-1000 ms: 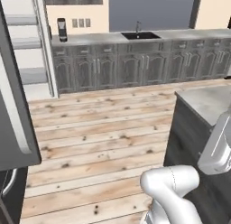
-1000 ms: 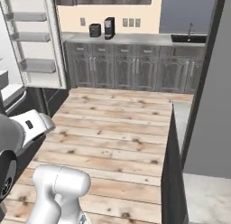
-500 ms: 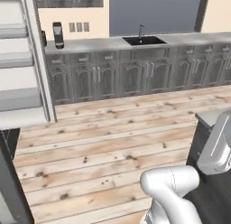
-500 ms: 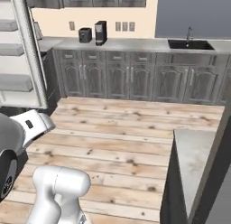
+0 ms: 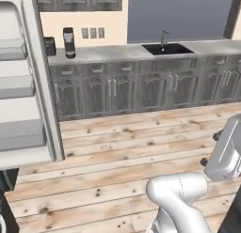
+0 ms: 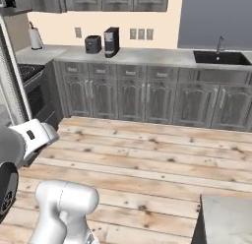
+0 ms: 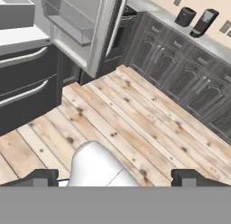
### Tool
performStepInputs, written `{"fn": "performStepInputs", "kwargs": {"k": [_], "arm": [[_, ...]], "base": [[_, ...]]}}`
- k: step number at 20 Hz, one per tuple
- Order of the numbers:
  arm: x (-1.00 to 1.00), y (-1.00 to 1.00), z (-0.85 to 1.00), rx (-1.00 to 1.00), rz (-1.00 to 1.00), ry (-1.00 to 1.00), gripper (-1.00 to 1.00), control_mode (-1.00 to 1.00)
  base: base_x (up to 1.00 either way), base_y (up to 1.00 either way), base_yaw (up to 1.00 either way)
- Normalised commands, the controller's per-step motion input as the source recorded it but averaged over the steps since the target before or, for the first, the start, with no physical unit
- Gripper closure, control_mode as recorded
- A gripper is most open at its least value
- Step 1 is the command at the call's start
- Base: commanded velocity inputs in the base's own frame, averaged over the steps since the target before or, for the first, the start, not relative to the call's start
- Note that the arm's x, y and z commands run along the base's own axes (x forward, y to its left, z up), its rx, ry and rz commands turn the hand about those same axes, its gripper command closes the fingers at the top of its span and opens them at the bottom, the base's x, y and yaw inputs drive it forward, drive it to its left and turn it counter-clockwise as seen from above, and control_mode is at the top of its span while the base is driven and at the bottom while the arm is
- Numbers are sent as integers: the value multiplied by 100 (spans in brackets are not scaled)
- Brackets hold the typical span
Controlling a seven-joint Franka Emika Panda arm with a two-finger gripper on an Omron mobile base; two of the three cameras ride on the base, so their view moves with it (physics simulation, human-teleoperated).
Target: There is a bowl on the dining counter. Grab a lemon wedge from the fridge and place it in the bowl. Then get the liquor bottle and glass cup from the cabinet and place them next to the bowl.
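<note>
**Mobile base beside the open fridge, pincer empty**

The fridge (image 7: 40, 78) appears in the hand view with its two dark lower drawers shut and one door (image 7: 85, 29) swung open, the white door shelves facing the camera. The same door (image 5: 28, 86) fills the left edge of the left base view. Neither the lemon wedge nor the bowl can be made out at this moment, so their positions cannot be given; the shelved interior is mostly out of frame. The pincer (image 7: 115, 177) hangs over the wooden floor (image 7: 149, 128) with its finger tips (image 7: 43, 177) spread wide and nothing between them. Along the far wall runs a grey surface (image 6: 147, 56) carrying a toaster (image 6: 92, 44), a coffee machine (image 6: 111, 42) and a sink (image 6: 224, 57).

The step in hand is judged to be the drive past the fridge toward the cabinet for the bottle and cup. To do it well, the base should square up to the cabinet before the arm reaches, leaving room to pass the door edge. The pincer should stay wide until it straddles the bottle or cup, then close gently.
</note>
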Motion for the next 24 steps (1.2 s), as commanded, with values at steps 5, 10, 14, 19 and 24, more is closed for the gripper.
{"fn": "performStepInputs", "kwargs": {"k": [5,10,14,19,24], "arm": [[0,0,0,0,0,0,-100,100],[0,0,0,0,0,0,-100,100],[0,0,0,0,0,0,-100,100],[0,0,0,0,0,0,-100,100],[0,0,0,0,0,0,-100,100]], "base": [[100,-13,30],[100,-27,37],[100,-32,40],[100,-34,41],[100,-34,42]]}}
